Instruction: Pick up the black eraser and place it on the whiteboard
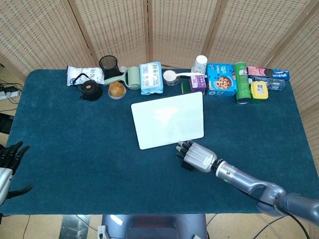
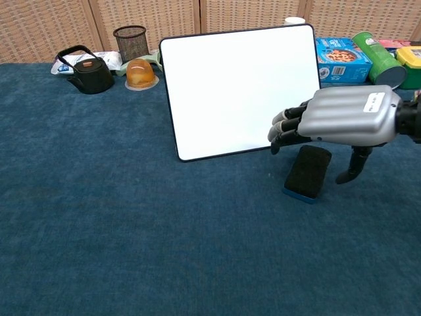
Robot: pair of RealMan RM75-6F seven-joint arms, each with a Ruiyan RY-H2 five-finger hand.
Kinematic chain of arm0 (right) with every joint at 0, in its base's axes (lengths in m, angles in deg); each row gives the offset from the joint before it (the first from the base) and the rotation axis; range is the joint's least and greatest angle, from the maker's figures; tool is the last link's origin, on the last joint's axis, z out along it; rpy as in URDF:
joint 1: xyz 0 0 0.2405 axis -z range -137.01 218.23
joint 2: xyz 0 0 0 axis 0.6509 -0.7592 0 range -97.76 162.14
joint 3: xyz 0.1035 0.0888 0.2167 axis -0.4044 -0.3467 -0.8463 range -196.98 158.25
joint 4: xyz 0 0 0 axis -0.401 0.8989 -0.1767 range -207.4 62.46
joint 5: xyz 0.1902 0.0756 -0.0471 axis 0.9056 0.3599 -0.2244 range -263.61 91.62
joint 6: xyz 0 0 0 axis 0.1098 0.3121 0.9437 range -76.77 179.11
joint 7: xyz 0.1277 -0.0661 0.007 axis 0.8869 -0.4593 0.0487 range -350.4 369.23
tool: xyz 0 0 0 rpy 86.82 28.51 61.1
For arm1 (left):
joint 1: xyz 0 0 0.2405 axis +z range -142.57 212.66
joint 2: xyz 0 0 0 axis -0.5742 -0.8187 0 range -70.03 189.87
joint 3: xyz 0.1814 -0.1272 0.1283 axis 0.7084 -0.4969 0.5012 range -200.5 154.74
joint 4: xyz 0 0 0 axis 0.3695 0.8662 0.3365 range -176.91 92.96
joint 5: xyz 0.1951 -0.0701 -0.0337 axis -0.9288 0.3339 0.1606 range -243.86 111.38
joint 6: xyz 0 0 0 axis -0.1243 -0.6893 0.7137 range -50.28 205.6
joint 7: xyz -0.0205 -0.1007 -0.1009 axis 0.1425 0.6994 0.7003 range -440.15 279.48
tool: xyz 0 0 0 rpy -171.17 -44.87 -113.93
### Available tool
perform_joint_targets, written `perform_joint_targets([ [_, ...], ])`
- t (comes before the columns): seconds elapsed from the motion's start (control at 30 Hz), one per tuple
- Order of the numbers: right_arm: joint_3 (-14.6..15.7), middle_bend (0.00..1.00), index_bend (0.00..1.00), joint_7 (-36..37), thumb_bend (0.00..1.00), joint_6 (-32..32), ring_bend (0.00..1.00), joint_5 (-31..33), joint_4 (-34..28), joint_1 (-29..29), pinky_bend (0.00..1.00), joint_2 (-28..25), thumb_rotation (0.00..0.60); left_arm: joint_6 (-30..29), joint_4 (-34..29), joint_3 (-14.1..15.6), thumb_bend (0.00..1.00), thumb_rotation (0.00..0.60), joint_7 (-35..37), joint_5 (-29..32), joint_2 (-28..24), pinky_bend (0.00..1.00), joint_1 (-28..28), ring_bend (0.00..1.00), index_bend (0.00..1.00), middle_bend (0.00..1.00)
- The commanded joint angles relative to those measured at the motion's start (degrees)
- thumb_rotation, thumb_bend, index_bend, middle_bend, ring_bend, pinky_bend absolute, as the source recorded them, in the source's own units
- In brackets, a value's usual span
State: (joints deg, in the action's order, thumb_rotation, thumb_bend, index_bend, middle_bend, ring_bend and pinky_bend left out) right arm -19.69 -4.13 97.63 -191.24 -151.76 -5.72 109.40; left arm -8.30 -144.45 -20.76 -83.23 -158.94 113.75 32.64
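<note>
**Right hand parked over the eraser, nothing grabbed yet**

So the right hand (image 2: pixel 342 117) hangs right above the eraser (image 2: pixel 307 171), palm down, fingers (image 2: pixel 284 125) stretched out and apart toward the whiteboard (image 2: pixel 240 89), thumb hanging down on the far side of the eraser from the board; it's holding nothing as far as I can tell. In the head view the hand (image 1: pixel 198 156) covers most of the eraser (image 1: pixel 187 166), just a dark corner pokes out below the knuckles.

The bit that matters: the eraser lies flat on the table (image 1: pixel 75 129) directly under the palm, a touch toward the robot from the fingertips; its long axis runs roughly across the hand, pointing at the near edge of the whiteboard, which sits just beyond the fingertips. So my guess is the next move is straight down, close across the short width, then a short carry forward onto the board.

The left hand (image 1: pixel 9 158) is way off at the other edge of the table, fingers spread, empty; the right is obviously the nearer one. Only worry I'd have is the fingertips bumping the board edge on the way down.
</note>
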Motion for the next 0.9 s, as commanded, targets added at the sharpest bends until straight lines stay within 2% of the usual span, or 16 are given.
perform_joint_targets([
  [0.03,0.3,0.18,0.24,-1.9,0.07,-1.4,0.13,0.7,0.6,-1.0,0.34,1.0,0.6,0.1,0.0,0.0,0.07,0.6,0.1,0.1,-0.1,0.05,-0.1,0.0,0.0,0.0],
  [0.37,1.5,0.19,0.25,-3.7,0.07,-1.9,0.13,1.7,2.3,-2.1,0.33,2.3,0.6,0.4,-0.1,0.0,0.07,0.6,0.3,0.3,-0.3,0.05,-0.2,0.0,0.0,0.0],
  [0.67,3.0,0.23,0.33,-5.7,0.08,-1.9,0.15,1.6,4.0,-2.7,0.35,2.9,0.6,0.3,0.0,0.1,0.07,0.6,0.3,0.2,-0.2,0.05,-0.2,0.0,0.0,0.0],
  [0.9,3.7,0.31,0.38,-5.3,0.11,-0.7,0.22,1.5,5.2,-2.9,0.39,4.0,0.6,0.3,0.0,0.1,0.07,0.6,0.5,0.3,-0.3,0.05,-0.2,0.0,0.0,0.0],
])
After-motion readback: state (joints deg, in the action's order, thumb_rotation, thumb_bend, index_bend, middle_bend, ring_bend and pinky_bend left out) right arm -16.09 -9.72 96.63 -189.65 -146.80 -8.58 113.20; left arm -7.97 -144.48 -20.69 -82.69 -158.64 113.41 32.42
